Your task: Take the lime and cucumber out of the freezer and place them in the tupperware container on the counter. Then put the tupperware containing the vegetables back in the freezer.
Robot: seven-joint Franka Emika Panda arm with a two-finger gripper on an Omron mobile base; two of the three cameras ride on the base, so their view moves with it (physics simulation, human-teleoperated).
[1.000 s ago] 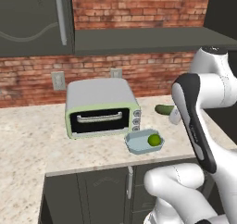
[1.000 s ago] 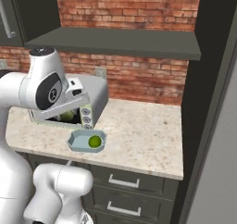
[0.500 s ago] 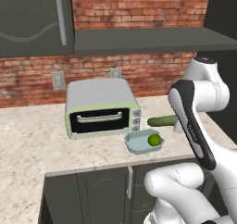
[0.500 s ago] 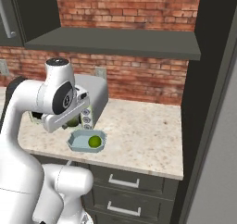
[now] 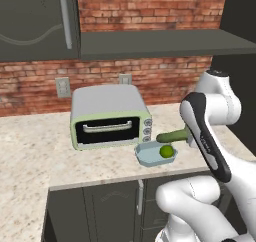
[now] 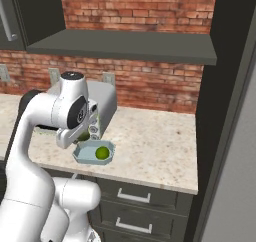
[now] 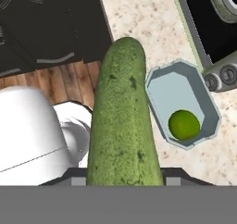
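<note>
The end effector (image 5: 186,134) grips the long dark green cucumber (image 7: 121,121) and carries it above the front edge of the beige speckled stone worktop (image 5: 30,156). It hangs just beside the shallow pale blue-grey tupperware container (image 7: 185,102), where the small round yellow-green lime (image 7: 184,124) already lies. The step in hand appears to be depositing the cucumber; the next move calls for centring it over the tray. The pale green toaster oven (image 5: 110,116) stands behind. No legible writing.
</note>
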